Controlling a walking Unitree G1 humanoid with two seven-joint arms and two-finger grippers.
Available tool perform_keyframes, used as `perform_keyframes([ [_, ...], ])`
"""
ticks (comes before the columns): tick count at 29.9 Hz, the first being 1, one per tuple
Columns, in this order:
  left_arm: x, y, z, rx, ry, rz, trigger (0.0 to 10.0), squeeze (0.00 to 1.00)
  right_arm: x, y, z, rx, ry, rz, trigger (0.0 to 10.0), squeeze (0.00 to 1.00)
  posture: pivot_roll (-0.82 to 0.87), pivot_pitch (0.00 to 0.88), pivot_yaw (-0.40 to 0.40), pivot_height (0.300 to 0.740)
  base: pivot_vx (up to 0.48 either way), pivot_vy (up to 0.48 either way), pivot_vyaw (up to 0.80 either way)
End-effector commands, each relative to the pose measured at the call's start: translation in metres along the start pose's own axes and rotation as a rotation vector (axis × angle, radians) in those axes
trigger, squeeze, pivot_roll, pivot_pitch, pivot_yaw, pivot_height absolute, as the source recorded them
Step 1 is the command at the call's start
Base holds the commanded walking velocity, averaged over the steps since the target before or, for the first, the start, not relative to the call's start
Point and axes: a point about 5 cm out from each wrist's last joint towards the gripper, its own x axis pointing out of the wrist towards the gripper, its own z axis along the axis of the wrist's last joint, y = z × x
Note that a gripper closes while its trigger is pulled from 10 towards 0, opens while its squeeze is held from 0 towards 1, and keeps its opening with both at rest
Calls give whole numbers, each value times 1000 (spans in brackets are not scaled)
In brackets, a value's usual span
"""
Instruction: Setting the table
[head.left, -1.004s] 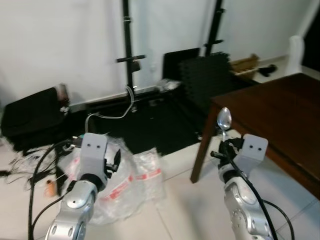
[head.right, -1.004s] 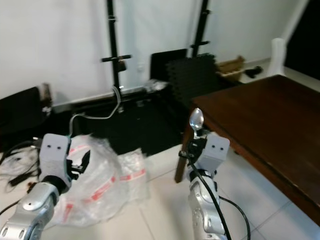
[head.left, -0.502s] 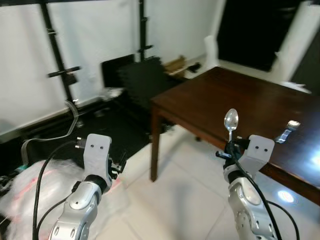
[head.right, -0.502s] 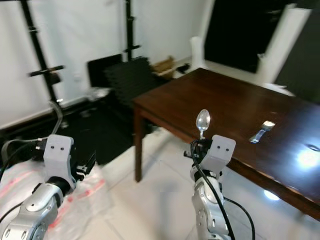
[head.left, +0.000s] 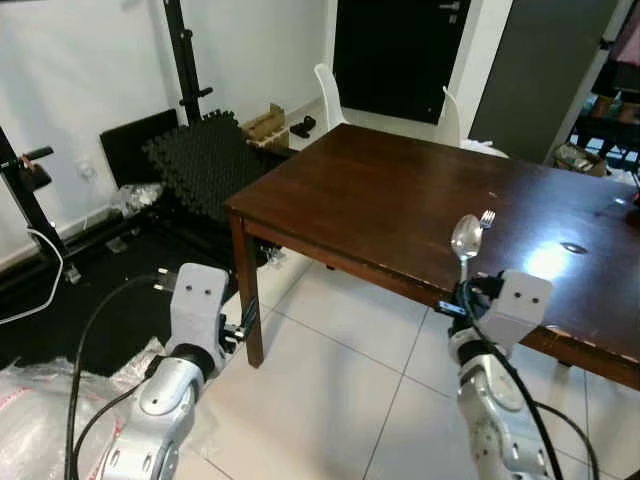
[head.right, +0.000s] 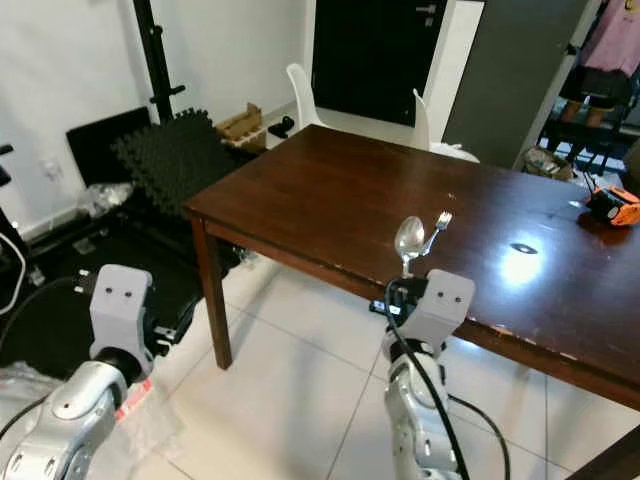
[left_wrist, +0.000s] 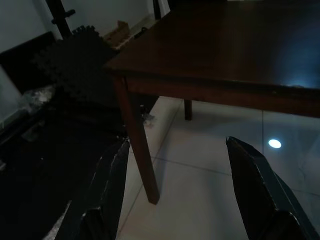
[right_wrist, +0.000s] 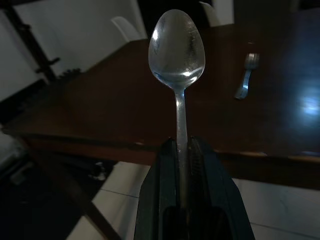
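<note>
A silver spoon (head.left: 465, 238) stands upright, bowl up, with my right gripper (right_wrist: 181, 145) shut on its handle, held just in front of the near edge of the dark wooden table (head.left: 400, 200). On the tabletop beyond the spoon lies a silver fork (head.right: 438, 226), also seen as the fork (right_wrist: 246, 76) in the right wrist view. My left gripper (left_wrist: 175, 160) is open and holds nothing; it hangs low by the table's near left leg (head.left: 249, 300), its fingers (left_wrist: 112, 185) spread wide over the tiled floor.
Two white chairs (head.left: 328, 92) stand at the table's far side before a dark doorway. Black foam mats (head.left: 200, 155) and a black stand (head.left: 180, 50) are at the left wall. Clear plastic bags (head.left: 30, 420) lie on the floor at my left. An orange object (head.right: 610, 205) sits on the table's far right.
The camera has swung right: the table now spans the view and the plastic bags have slid to the lower left. The spoon stays held upright in my right gripper.
</note>
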Motion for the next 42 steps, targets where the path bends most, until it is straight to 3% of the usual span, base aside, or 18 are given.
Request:
perform_keyframes([
  [1, -1, -3, -4, -5, 10, -21, 10000, 180, -1, -5, 1, 4, -6, -15, 10000, 0, 90, 153, 73, 740, 480, 0, -675],
  [22, 0, -9, -4, -7, 0, -53, 10000, 180, -1, -7, 0, -25, 7, -25, 10000, 0, 81, 159, 68, 740, 480, 0, -695],
  [26, 0, -9, -5, -8, 1, -50, 10000, 176, -1, -5, 1, -61, 5, 0, 10000, 0, 77, 161, 67, 740, 480, 0, 0],
  [33, 0, -8, -6, -7, 4, -48, 10000, 176, -2, 9, 2, -144, 3, 114, 10000, 0, 72, 164, 68, 740, 480, 0, 0],
  [34, 0, -8, -6, -6, 6, -47, 10000, 176, -3, 15, 0, -157, 19, 174, 10000, 0, 72, 163, 68, 740, 480, 0, 0],
  [39, 0, -7, -7, -6, 8, -45, 10000, 176, -6, 22, -4, -164, 48, 244, 10000, 0, 74, 163, 67, 740, 480, 0, 0],
  [42, -2, -5, -6, -33, 9, -45, 10000, 98, -9, 27, -7, -164, 59, 266, 10000, 0, 73, 163, 66, 740, 349, 0, 0],
])
